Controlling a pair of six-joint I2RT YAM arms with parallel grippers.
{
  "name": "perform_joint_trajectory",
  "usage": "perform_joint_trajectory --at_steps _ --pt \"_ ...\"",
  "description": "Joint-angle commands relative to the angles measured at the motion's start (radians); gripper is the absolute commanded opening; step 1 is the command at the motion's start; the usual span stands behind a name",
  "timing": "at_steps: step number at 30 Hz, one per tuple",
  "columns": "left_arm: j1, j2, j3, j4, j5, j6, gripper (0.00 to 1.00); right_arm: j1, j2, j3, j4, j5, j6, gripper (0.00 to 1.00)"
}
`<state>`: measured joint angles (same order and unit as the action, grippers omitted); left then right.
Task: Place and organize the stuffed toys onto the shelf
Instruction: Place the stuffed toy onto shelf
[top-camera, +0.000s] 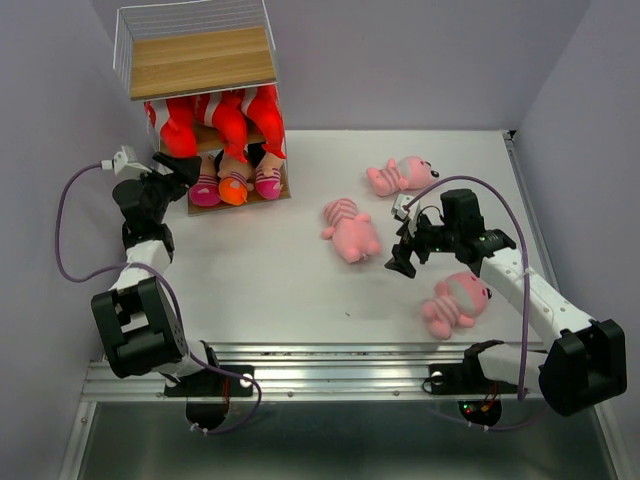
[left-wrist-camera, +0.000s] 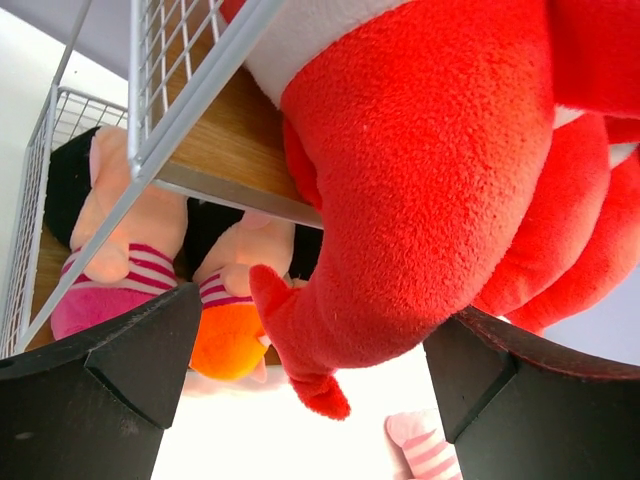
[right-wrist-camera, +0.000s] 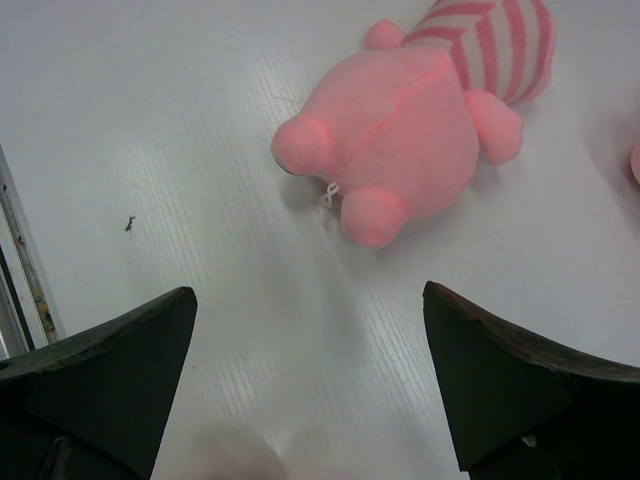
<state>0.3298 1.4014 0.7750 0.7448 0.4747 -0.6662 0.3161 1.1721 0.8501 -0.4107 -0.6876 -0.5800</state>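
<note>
Finds red sharks (top-camera: 236, 120) and dolls (top-camera: 235, 186) on shelf (top-camera: 200, 62); counts three pink striped animals (top-camera: 350, 232) loose on desk (top-camera: 260, 285); notes left fingers (left-wrist-camera: 130, 375) and right fingers (right-wrist-camera: 110, 375) spread wide, empty.

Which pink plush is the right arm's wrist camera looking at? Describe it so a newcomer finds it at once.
From the shelf in the far left corner, look right to three pink striped plush lying loose. It is the leftmost plush, just left of the open right gripper; the other two lie farther right.
</note>
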Motion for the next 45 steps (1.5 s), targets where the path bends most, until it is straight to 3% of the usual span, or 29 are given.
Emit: perform_joint_trajectory --at_steps 1,18,27,40,44,45 --pt "0.017 -0.062 0.003 0.094 0.033 0.011 0.99 0.009 -0.008 -0.002 0.036 0.002 -0.011 1.0" --pt "0.052 -0.05 -0.006 0.108 0.126 0.007 0.99 0.009 -0.008 -0.002 0.035 -0.001 -0.012 1.0" --pt "0.052 -0.036 0.02 0.074 0.211 0.114 0.99 0.009 -0.006 -0.003 0.036 -0.003 -0.014 1.0" --pt "0.054 -0.082 0.04 0.05 0.153 0.168 0.99 0.009 0.001 -0.003 0.033 -0.003 -0.014 1.0" --pt "0.054 -0.091 0.044 0.053 0.143 0.169 0.92 0.009 0.004 -0.005 0.035 -0.004 -0.014 1.0" --pt "0.054 -0.09 0.05 0.053 0.139 0.168 0.85 0.009 0.006 -0.003 0.035 -0.004 -0.015 1.0"
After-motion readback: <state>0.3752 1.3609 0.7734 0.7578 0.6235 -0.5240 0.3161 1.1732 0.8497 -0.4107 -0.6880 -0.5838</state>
